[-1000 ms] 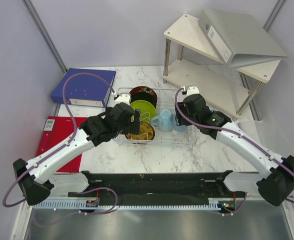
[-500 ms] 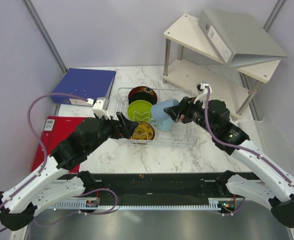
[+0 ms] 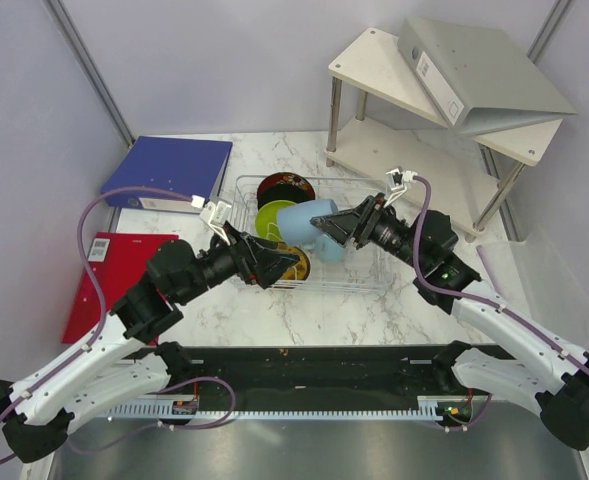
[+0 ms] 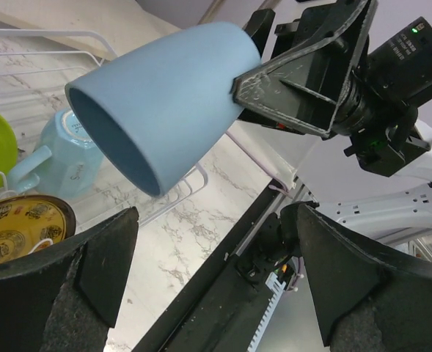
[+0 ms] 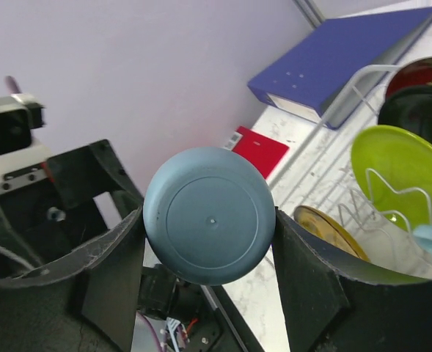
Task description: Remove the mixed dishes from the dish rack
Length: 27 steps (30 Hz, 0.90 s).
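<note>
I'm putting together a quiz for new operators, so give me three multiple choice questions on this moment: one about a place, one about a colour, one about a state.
1. Where is the blue cup?
A) in the right gripper, raised over the dish rack
B) standing in the rack
C) in the left gripper

2. What colour is the plate just behind the yellow-brown plate?
A) white
B) lime green
C) orange

3. How is the left gripper?
A) shut on a plate
B) shut on the cup
C) open and empty

Answers:
1 A, its fingers clamp the cup's closed end.
2 B, the lime green plate stands next behind it.
3 C, its fingers stand wide apart, holding nothing.
</note>
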Available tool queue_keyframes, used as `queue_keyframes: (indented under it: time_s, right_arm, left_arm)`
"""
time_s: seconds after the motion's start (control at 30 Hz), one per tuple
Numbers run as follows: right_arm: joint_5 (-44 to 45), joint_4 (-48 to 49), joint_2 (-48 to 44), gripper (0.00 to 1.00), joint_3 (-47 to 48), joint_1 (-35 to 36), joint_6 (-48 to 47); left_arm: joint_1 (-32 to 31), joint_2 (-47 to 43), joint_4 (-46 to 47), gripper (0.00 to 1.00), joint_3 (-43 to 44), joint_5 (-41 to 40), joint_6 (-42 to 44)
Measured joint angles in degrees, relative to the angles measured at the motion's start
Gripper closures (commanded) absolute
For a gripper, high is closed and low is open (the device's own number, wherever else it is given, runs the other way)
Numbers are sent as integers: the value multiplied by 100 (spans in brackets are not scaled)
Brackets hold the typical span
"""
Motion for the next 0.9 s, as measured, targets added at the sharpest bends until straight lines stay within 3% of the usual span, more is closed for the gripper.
queue_keyframes:
  time_s: [0.27,0.4,0.57,0.6,0.63,0.67,0.7,0.73,0.77,0.83,0.9]
  right_arm:
    - [-719,898,260,100,-46,28,315]
    - [-1045,1117,542,100,-68,155,396]
    - [-1196,1399,590,100,-162,175,498]
    - [-1213,1460,608,100,-170,177,501]
    - [-1241,1497,623,100,-170,177,511]
    - [-1252,1530,634,94,-170,179,514]
    - [-1252,1541,638,74,-170,184,514]
    - [-1241,1528,638,36,-170,186,509]
    - [-1211,1482,632,21,-170,188,470]
    - [-1119,1231,590,2,-138,199,363]
    - [-826,706,553,2,-46,256,125]
  left_arm:
    - [0,59,210,10,-70,103,0]
    - [0,83,317,58,-72,114,-28]
    - [72,85,267,67,-142,-9,-57]
    - [72,83,260,87,-144,-7,-66]
    - [72,79,260,98,-144,-7,-70]
    - [70,74,262,98,-144,-4,-70]
    - [70,72,258,98,-144,-9,-70]
    - [70,74,258,98,-144,-13,-70]
    - [70,81,240,98,-144,-35,-70]
    - [68,116,136,98,-131,-105,-66]
    - [44,221,-168,98,46,-299,-46]
